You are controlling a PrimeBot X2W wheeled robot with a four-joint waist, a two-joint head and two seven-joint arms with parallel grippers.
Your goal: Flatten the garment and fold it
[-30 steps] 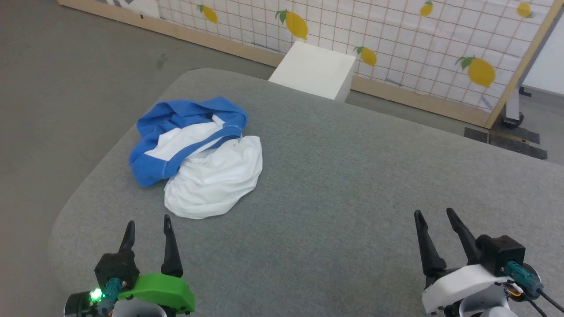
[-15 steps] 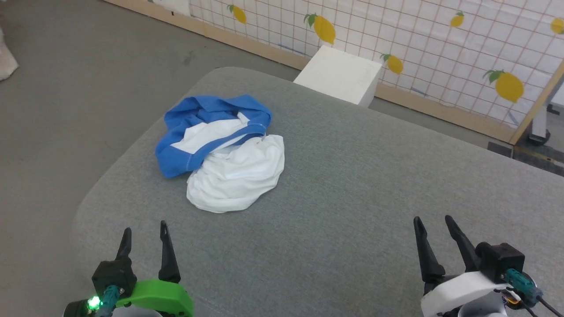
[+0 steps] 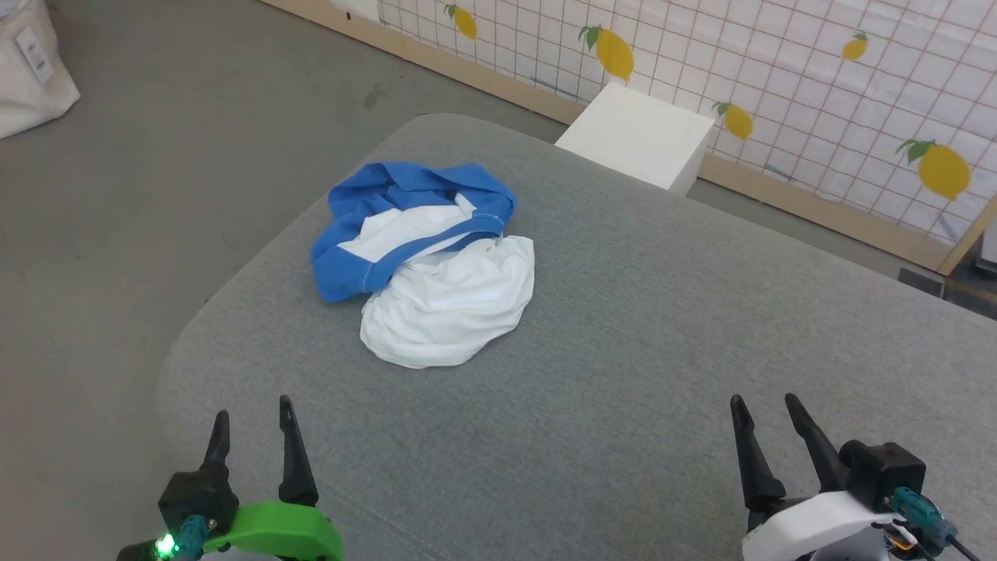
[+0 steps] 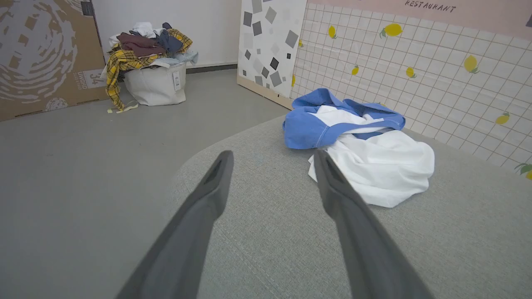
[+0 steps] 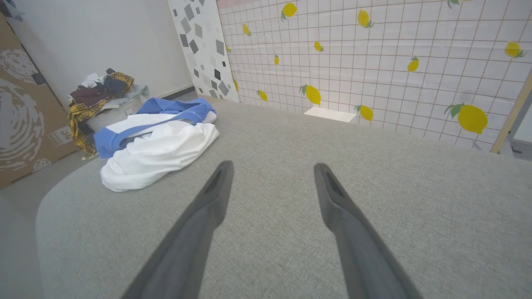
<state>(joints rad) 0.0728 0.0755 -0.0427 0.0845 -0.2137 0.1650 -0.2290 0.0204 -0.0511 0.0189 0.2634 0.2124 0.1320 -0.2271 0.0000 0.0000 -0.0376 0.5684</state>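
You see the shirt [image 3: 448, 304] lying crumpled in 1 loose heap on the grey padded surface [image 3: 623, 374], toward its far left part and close to the rounded left edge. The bunched white body faces you on the near side. Bright blue fabric wraps around the far and left sides, and a blue band crosses a white patch. No part is spread flat.

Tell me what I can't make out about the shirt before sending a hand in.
Shirt: bunched in every view; its own folds hide its front and how the sleeves run.
Its underside: hidden against the cushion.
Laundry bag: cut off by the head view's left edge.
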